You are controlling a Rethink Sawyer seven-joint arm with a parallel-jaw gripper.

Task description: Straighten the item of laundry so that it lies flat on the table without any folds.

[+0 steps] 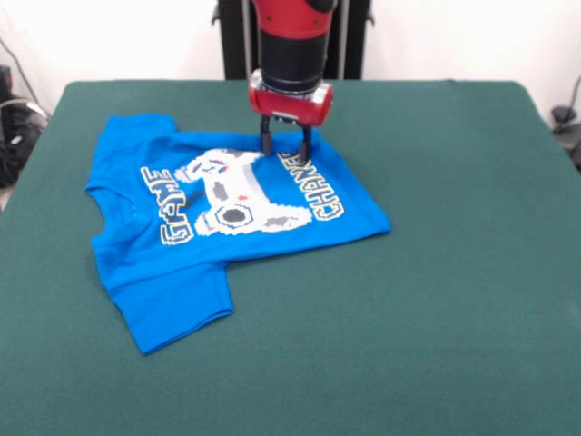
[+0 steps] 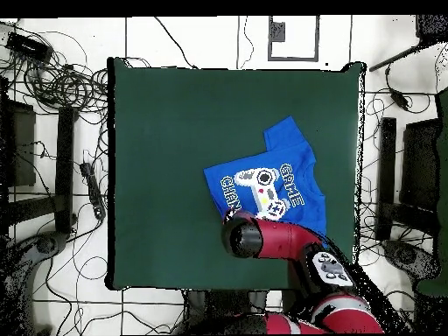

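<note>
The shirt (image 1: 227,218) lies print-up on the green bench (image 1: 436,300), toward the robot's side and off to the left as seen from the front. One sleeve (image 1: 177,313) spreads flat toward the front camera. The far edge, by the arm, looks bunched or tucked under, and the other sleeve is not clearly shown. The controller print (image 1: 238,193) sits between the words "GAME" and "CHANGER", both readable sideways.

The arm (image 1: 292,45) comes straight down over the shirt's far edge. The end effector (image 1: 287,145) has its two dark fingers (image 1: 266,138) pointing down with a wide gap between them, tips at the cloth near the top of the print. No fabric is pinched between them.

From overhead, the arm (image 2: 271,241) covers the robot-side edge of the shirt (image 2: 280,171), so the end effector is hidden there.
</note>
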